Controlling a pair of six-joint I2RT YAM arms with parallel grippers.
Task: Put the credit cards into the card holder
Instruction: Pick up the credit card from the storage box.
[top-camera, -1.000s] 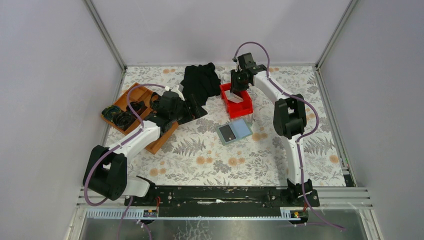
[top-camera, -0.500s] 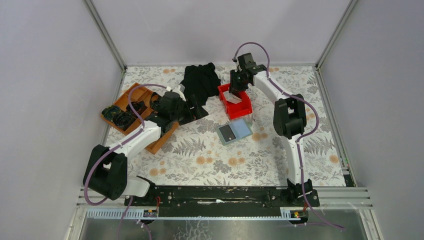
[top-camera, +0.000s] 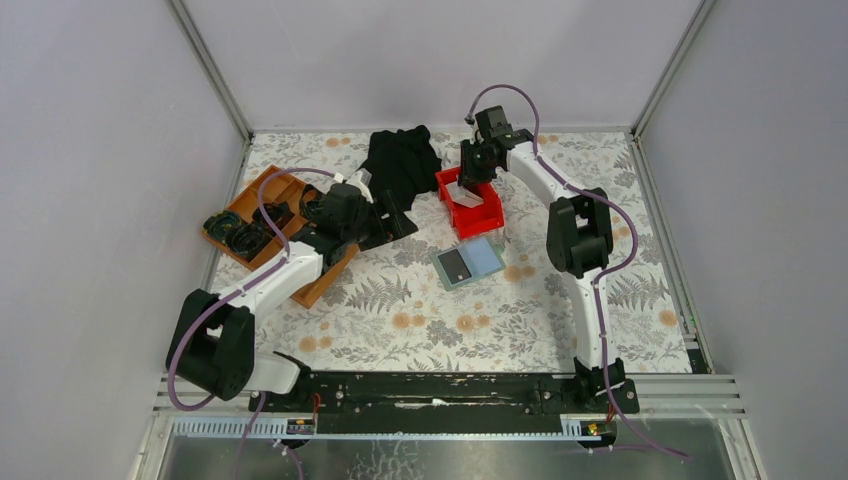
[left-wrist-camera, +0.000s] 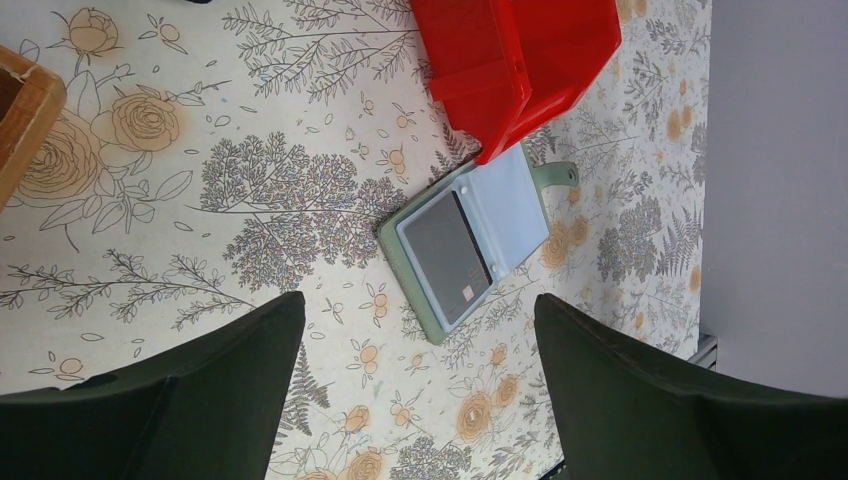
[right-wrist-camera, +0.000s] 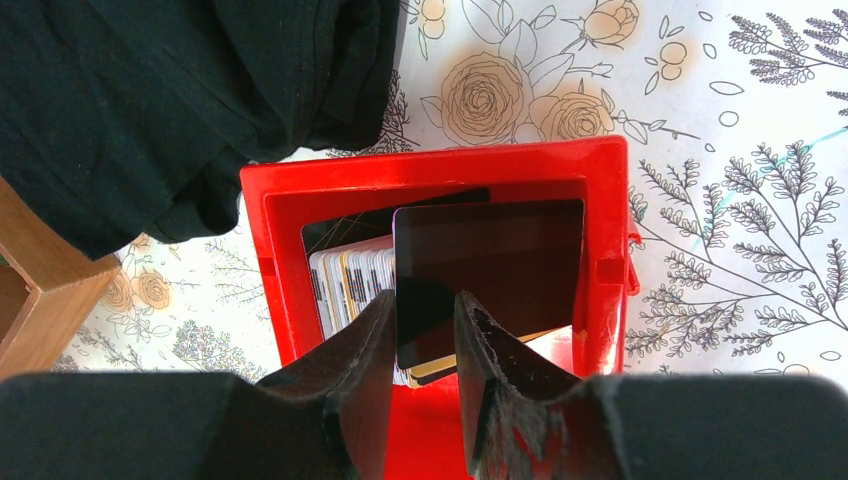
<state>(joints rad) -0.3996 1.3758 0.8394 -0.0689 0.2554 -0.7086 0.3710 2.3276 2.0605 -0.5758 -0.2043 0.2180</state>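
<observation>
Right fingers (right-wrist-camera: 380, 325) had edged slightly left over the red bin (right-wrist-camera: 440, 170) since a second before | part open at a dark credit card (right-wrist-camera: 490, 260), resting on other cards (right-wrist-camera: 345, 285) standing in the bin | left fingers (left-wrist-camera: 250, 350) spread wide, empty, above the worktop (left-wrist-camera: 200, 200) | card holder (left-wrist-camera: 515, 205) lay open just beside the bin, a second dark card (left-wrist-camera: 445, 255) on its inner face

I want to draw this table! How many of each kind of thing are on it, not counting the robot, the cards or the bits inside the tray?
Red bin: 1
Orange tray: 1
Black cloth: 1
Card holder: 1
Total: 4
</observation>
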